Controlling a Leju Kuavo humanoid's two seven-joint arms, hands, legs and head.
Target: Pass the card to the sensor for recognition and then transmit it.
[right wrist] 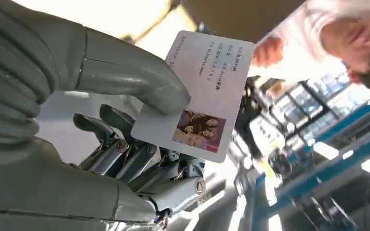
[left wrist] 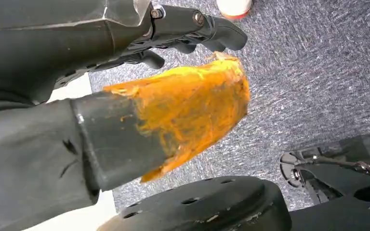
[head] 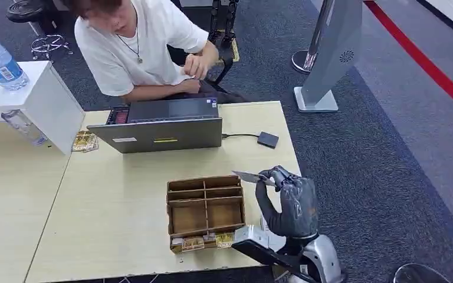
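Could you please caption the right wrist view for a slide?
Right hand pinching a photo card.

Card (right wrist: 203,91): smooth plastic, faintly glossy, printed photo on its face. Right hand (head: 289,203): matt dark-grey plastic fingers over a silvery metal wrist. Divided box (head: 205,210): raw brown cardboard, matt. Table (head: 112,200): pale wood-look laminate, smooth. Laptop (head: 164,131): brushed grey metal. Floor (head: 383,171): rough dark-grey carpet.
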